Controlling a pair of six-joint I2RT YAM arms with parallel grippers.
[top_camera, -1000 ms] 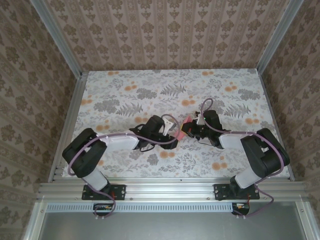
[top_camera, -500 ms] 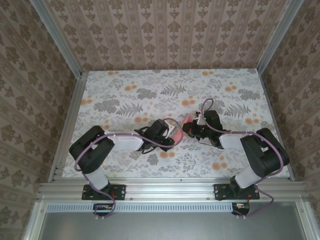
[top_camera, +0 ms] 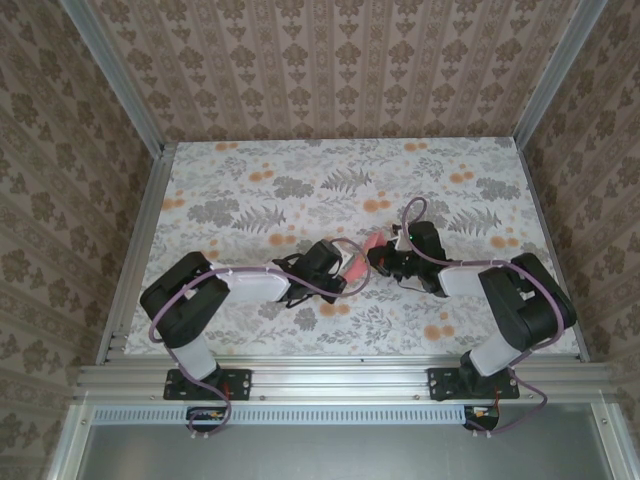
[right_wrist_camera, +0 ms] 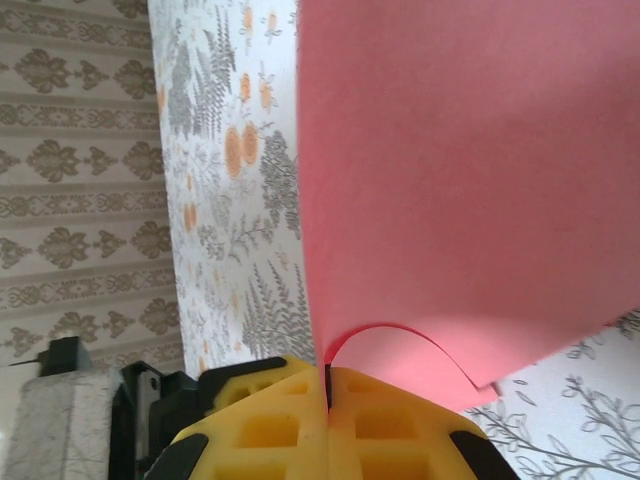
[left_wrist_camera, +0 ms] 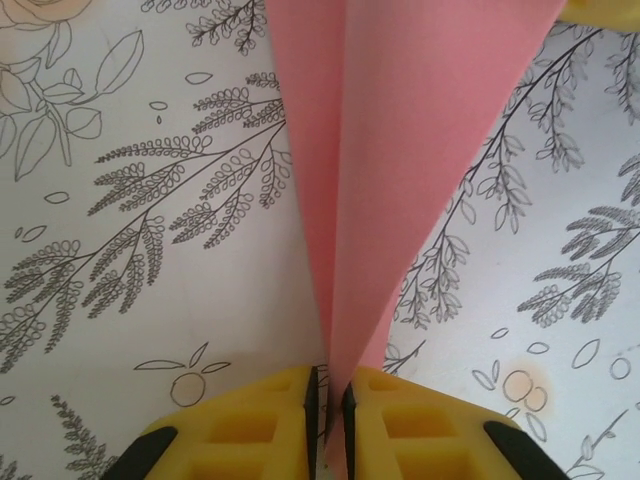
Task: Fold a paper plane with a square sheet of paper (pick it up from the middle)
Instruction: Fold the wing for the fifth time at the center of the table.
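The left gripper (left_wrist_camera: 328,392) had the paper plane loosely between its fingers and the right gripper (right_wrist_camera: 328,386) pinched it, maybe mid-fold, and next it needed pressing flat

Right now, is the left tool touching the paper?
Touching. The left wrist view shows the left tool slightly open around the paper, with the folded edge between its yellow pads.

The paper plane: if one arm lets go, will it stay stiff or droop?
Probably droops a little: the paper plane is thin, and an edge curls by the right gripper. Its centre crease likely adds stiffness lengthwise. It looks light and smooth, so a tug might slide it from the jaws.
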